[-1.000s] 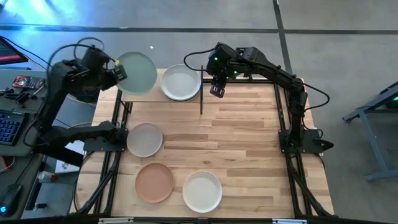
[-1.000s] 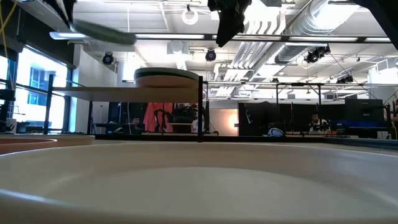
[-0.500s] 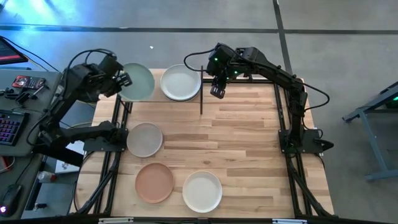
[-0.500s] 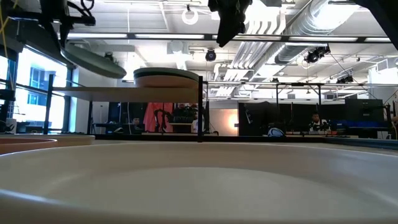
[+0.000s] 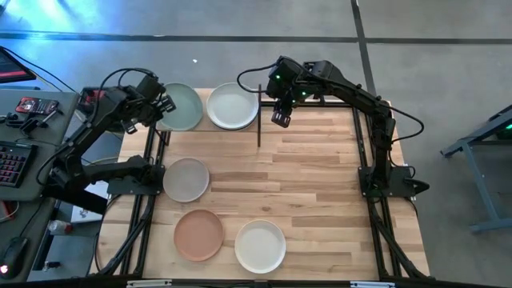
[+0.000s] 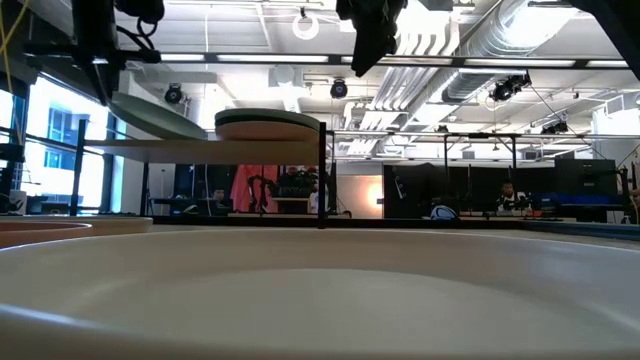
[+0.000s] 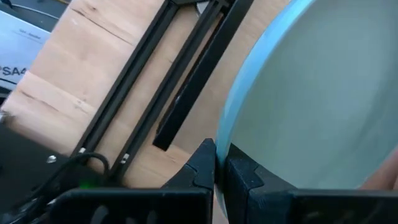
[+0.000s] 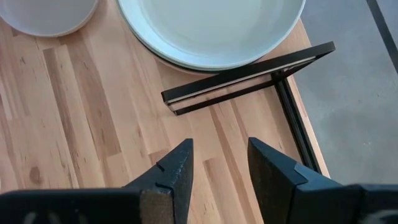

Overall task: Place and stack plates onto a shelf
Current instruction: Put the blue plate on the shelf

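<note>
Progress looks to be somewhere near the midpoint, as far as you can judge from these views. On the shelf (image 5: 210,126), at the table's twelve o'clock edge in the high view, the right half already carries a short stack (image 5: 233,106): a pale plate on top with a darker rim showing just under it, which the low view confirms as more than one plate, though you cannot count them.

Your left gripper (image 5: 160,105) is pinched shut on the rim of the pale blue-green plate (image 5: 181,106), at that plate's nine o'clock. The left wrist view shows the fingers (image 7: 202,168) clamped on the plate's edge. In the low view the plate hangs tilted over the shelf's left half, its lower edge close to the board; whether it touches yet you cannot tell. So this plate is in the act of being placed, not yet released.

Your right gripper (image 5: 280,117) waits with its jaws apart and nothing between them, just off the shelf's three o'clock end, above the bare tabletop.

Three plates remain on the table (image 5: 320,184) for you to fetch: the grey-beige plate (image 5: 186,179) at about nine o'clock from the table's centre, the terracotta plate (image 5: 198,235) at seven o'clock, and the cream plate (image 5: 260,245) at six o'clock. All three lie flat and apart from one another.

What is left, then: lowering and letting go of the plate in hand, then three more pickups and stackings.
</note>
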Robot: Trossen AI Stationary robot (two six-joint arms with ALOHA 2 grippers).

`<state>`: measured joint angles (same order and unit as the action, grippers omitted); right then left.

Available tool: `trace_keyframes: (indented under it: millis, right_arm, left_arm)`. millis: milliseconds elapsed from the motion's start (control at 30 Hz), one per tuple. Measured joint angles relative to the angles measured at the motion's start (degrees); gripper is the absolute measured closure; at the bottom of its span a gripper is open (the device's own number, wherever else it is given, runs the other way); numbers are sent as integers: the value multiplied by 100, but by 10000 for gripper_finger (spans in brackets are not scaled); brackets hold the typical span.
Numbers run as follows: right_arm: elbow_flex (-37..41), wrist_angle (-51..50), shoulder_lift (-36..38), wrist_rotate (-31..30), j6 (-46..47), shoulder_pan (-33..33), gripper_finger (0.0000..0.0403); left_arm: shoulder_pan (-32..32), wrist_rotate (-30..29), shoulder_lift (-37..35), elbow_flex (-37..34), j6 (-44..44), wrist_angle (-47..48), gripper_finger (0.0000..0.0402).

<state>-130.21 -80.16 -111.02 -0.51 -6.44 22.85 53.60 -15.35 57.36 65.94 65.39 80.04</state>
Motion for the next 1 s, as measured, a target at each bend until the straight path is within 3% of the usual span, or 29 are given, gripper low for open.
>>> trace_keyframes:
  millis: [633, 1000]
  right_arm:
    - [0, -157, 0, 35, 9, 0, 274]
    - [0, -198, 0, 35, 15, 0, 274]
  left_arm:
    - [0, -27, 344, -101, -152, -218, 400]
    - [-2, -189, 646, -108, -365, -178, 360]
